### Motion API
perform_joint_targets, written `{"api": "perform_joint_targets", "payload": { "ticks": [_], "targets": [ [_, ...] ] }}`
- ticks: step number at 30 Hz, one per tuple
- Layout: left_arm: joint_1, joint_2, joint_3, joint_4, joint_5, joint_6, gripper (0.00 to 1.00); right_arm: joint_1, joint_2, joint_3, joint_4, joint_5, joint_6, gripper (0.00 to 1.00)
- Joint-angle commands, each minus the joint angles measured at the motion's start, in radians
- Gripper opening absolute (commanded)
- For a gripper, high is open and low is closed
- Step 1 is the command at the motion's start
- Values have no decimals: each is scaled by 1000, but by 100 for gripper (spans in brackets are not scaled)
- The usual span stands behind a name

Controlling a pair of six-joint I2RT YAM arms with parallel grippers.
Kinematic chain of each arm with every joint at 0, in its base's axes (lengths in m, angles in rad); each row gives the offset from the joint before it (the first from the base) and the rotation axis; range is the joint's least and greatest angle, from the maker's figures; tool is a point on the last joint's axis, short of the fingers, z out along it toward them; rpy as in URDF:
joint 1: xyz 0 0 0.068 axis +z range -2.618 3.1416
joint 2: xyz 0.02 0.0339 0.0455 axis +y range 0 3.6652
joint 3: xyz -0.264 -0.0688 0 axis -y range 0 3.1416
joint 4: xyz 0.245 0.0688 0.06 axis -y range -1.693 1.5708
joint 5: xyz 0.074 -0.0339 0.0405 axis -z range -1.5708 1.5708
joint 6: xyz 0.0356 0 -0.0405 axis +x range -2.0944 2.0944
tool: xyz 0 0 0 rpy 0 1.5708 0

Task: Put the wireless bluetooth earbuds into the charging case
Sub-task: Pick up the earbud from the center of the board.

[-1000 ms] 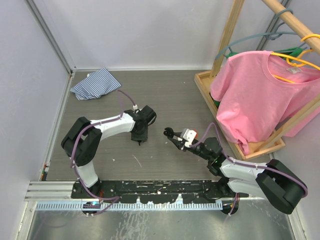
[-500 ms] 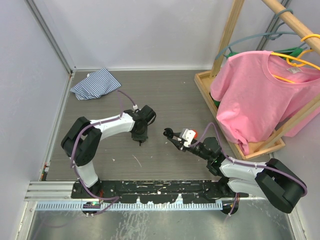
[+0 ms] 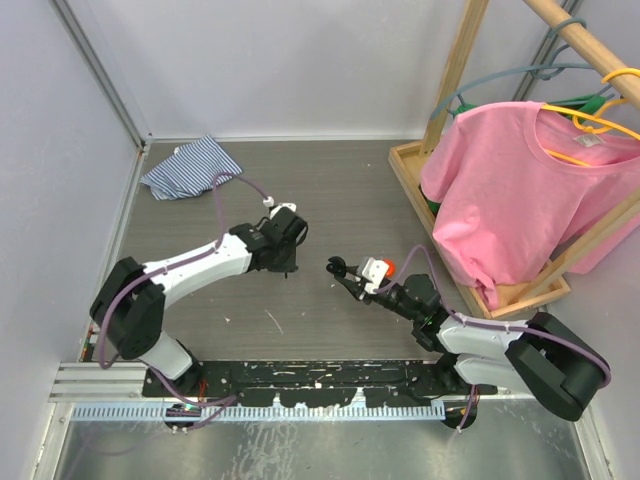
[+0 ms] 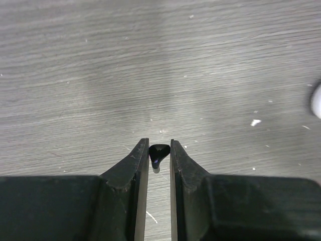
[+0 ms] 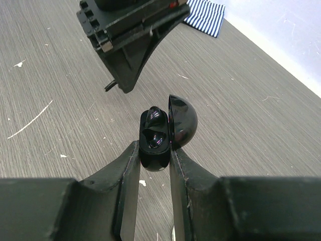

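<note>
Pinching a black earbud [image 4: 159, 155], left gripper [image 4: 159, 146] faces right gripper [image 5: 154, 150] clamping open case [image 5: 181, 120]; striped cloth [image 3: 190, 167] beyond

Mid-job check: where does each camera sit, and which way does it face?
Top external: above and behind the robot, looking down on the table; left arm and right arm show.
Left wrist: looks down at the table past the left gripper, shut on a black earbud.
Right wrist: looks forward past the right gripper, shut on the open case, toward the left gripper.
Shared: the striped cloth, in top and right wrist views.
</note>
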Motion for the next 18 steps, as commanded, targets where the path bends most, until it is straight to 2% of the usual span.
{"api": "perform_joint_targets", "payload": {
  "ticks": [1,9,18],
  "targets": [
    [-57,-107,-8,95,-92,44,13,13,1,29,93,22,-11,2],
    [-120,-279,-101,281,-133,95,13,21,35,23,136,48,-12,1],
    [-162,-454,-253,562,-96,155,13,38,77,7,220,81,13,1]
  ]
}}
